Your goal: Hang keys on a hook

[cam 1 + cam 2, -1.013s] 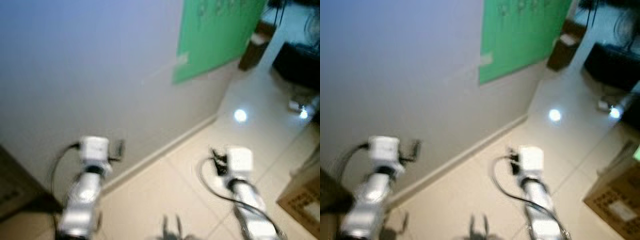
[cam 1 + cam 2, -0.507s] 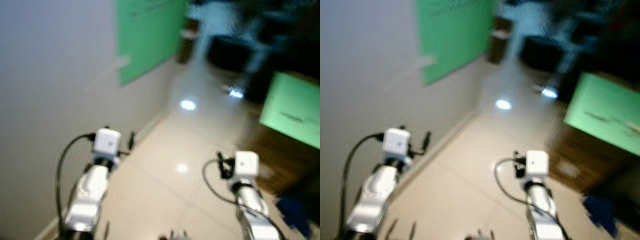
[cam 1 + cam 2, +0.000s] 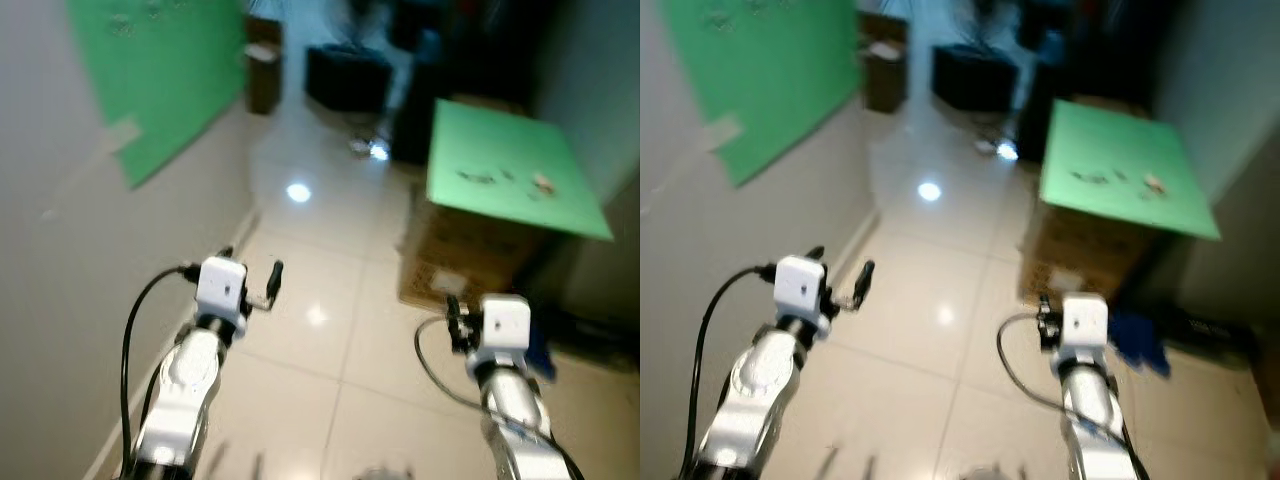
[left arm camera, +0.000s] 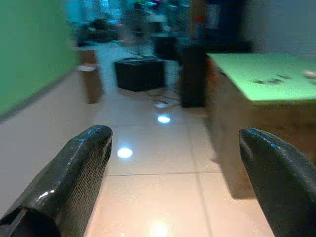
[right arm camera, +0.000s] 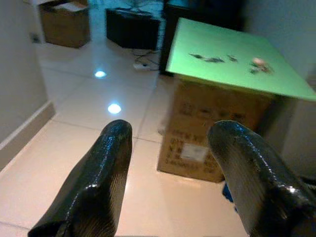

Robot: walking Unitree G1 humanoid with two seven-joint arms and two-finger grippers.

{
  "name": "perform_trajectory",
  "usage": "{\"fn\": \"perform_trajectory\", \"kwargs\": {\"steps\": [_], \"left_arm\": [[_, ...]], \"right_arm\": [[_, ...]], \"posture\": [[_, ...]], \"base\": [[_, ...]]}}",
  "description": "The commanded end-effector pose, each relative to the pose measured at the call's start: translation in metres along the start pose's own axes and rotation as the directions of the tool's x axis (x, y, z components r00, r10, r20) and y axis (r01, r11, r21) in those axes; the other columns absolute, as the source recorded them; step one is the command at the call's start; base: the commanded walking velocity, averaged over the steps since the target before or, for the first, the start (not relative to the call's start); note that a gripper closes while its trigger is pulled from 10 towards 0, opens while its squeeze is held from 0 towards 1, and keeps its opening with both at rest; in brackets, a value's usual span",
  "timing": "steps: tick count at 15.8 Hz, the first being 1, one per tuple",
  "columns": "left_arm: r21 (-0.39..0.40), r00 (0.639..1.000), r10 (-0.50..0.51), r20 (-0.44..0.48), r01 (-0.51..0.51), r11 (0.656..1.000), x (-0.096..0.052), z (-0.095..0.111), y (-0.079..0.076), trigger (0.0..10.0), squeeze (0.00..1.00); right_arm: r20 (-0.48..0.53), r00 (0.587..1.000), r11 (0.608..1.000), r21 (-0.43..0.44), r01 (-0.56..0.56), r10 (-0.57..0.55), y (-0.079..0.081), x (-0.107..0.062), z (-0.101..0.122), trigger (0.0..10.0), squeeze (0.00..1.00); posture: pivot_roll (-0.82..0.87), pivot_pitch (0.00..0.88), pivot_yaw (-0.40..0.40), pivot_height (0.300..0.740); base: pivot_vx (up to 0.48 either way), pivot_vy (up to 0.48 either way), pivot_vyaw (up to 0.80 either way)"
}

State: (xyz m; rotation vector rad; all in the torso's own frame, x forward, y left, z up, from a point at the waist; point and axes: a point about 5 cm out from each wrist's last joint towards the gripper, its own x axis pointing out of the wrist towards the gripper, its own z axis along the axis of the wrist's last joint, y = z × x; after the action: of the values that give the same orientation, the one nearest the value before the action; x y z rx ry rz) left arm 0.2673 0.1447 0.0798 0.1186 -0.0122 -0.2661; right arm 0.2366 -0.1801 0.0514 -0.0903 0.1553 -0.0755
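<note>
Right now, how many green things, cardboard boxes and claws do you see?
Green: 2, wall sheet, board on the near box.
Cardboard boxes: 2, near box, far box.
Claws: 2, left claw, right claw.
Total: 6.

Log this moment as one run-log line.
phase: walking, searching | left claw: open, empty | right claw: open, empty | ahead: green board on cardboard box, small items on top, blurred | hook: in view on green wall sheet
</note>
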Motion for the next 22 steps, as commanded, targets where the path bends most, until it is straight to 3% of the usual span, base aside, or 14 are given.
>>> {"fn": "perform_trajectory", "kwargs": {"steps": [1,5,11,15,17,22], "left_arm": [[-0.019,0.998,-0.054,0.019,0.054,0.998,0.003,0.003,-0.01,10.0,0.0],[-0.014,0.989,-0.127,0.078,0.129,0.992,0.009,0.016,-0.016,10.0,0.0],[-0.003,0.992,-0.098,0.082,0.099,0.995,0.019,0.021,-0.005,10.0,0.0],[-0.018,0.994,-0.081,0.078,0.083,0.996,0.02,0.02,-0.001,10.0,0.0],[-0.018,0.993,-0.084,0.082,0.086,0.996,0.022,0.022,0.0,10.0,0.0],[-0.015,0.992,-0.094,0.079,0.095,0.995,0.025,0.022,-0.002,10.0,0.0]], "right_arm": [[0.037,0.999,1.0,-0.015,0.011,-0.011,-0.006,0.0,0.006,10.0,0.0],[0.06,0.998,1.0,-0.015,0.016,-0.015,-0.006,0.0,0.01,10.0,0.0],[0.035,0.999,1.0,0.024,0.001,-0.002,-0.009,0.005,0.014,10.0,0.0],[0.03,0.999,0.999,-0.027,-0.032,0.032,-0.003,0.006,0.013,10.0,0.0],[0.039,0.999,1.0,-0.013,-0.02,0.02,-0.003,0.007,0.015,10.0,0.0],[0.032,0.999,1.0,0.003,0.001,-0.001,-0.009,0.006,0.013,10.0,0.0]], "posture": [[-0.11,0.009,-0.02,0.74],[-0.13,0.005,-0.007,0.74],[-0.14,0.004,0.014,0.74],[-0.15,0.0,0.028,0.74],[-0.15,0.0,0.037,0.74],[-0.15,0.0,0.038,0.74]], "base": [[0.0,0.0,-0.8],[0.27,0.0,-0.8],[0.429,0.0,0.0],[0.43,0.0,0.0],[0.433,0.0,0.0],[0.431,0.0,-0.8]]}}
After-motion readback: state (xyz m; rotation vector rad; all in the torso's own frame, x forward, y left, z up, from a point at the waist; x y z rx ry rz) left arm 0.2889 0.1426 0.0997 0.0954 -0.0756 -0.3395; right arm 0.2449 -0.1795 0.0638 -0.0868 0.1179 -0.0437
